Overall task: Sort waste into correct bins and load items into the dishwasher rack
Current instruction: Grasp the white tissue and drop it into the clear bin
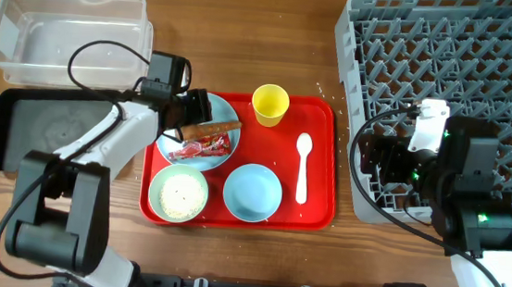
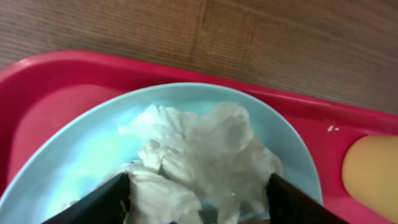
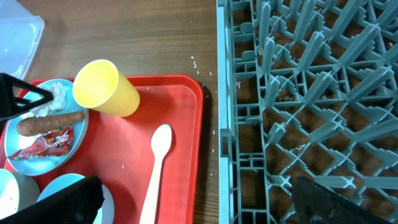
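The light-blue plate [image 1: 227, 113] on the red tray holds a crumpled white tissue [image 2: 199, 146], a carrot-like stick [image 1: 209, 130] and a red wrapper [image 1: 210, 146]. My left gripper [image 1: 196, 109] is open low over the plate [image 2: 81, 149], its fingers [image 2: 196, 202] on either side of the tissue. The yellow cup [image 1: 270, 105], white spoon [image 1: 303, 166], light-blue bowl [image 1: 253, 192] and pale bowl with rice [image 1: 178, 193] also sit on the tray. My right gripper [image 3: 199, 202] is open and empty over the grey rack [image 1: 456, 87].
The clear tub [image 1: 66, 34] stands at the back left, with the black tray [image 1: 48, 130] just in front of it. The red serving tray [image 1: 315, 214] lies in the middle. A few rice grains lie on the table near the rack's edge [image 3: 222, 134].
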`<state>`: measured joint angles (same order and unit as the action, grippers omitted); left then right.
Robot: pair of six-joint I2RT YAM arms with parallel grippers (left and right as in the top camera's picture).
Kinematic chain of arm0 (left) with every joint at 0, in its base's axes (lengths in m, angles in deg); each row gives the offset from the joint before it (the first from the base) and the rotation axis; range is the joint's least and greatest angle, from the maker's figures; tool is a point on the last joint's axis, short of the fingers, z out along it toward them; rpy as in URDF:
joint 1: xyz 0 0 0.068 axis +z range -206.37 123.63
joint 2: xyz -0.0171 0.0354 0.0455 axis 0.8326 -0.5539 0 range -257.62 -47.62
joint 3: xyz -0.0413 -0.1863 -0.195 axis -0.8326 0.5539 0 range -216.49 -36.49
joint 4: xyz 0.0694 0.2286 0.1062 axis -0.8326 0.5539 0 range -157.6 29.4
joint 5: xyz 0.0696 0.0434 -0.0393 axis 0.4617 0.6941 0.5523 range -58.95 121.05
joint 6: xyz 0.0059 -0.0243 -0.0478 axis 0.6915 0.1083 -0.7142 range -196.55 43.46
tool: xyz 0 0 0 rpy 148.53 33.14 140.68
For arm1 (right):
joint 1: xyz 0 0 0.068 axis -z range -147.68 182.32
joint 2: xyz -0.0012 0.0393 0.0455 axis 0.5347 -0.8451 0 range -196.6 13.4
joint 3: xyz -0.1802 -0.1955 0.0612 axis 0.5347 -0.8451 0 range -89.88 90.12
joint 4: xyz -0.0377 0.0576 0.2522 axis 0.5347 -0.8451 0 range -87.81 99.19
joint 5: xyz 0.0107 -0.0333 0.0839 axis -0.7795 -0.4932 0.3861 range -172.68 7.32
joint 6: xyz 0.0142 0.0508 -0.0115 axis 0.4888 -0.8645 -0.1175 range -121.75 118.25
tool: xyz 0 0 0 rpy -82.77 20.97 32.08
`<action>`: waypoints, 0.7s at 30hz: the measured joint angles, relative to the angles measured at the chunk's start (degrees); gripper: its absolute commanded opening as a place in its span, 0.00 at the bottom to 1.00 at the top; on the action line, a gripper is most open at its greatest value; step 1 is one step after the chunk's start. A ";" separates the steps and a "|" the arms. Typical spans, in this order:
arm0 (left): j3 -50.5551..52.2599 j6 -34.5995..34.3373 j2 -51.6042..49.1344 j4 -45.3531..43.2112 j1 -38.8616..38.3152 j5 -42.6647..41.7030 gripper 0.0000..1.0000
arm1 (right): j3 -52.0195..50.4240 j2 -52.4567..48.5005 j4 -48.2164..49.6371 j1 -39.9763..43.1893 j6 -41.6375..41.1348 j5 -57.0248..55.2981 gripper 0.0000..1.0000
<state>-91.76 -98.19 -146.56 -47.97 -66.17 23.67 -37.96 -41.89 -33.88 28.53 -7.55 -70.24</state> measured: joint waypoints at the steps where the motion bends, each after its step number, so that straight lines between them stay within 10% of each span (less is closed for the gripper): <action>1: 0.00 -0.31 -0.31 0.02 0.00 -0.02 0.26 | 0.00 0.00 0.00 0.00 0.00 0.00 1.00; 4: 0.00 0.20 -0.50 -0.57 0.00 -0.04 0.04 | 0.00 0.00 0.00 0.00 0.00 0.00 1.00; 21: -0.09 -0.09 15.91 0.90 0.00 1.20 0.04 | 0.00 0.00 0.02 0.00 0.00 0.00 1.00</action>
<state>-91.85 -98.28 -130.65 -47.07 -66.17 24.87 -37.96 -41.89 -33.86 28.53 -7.55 -70.24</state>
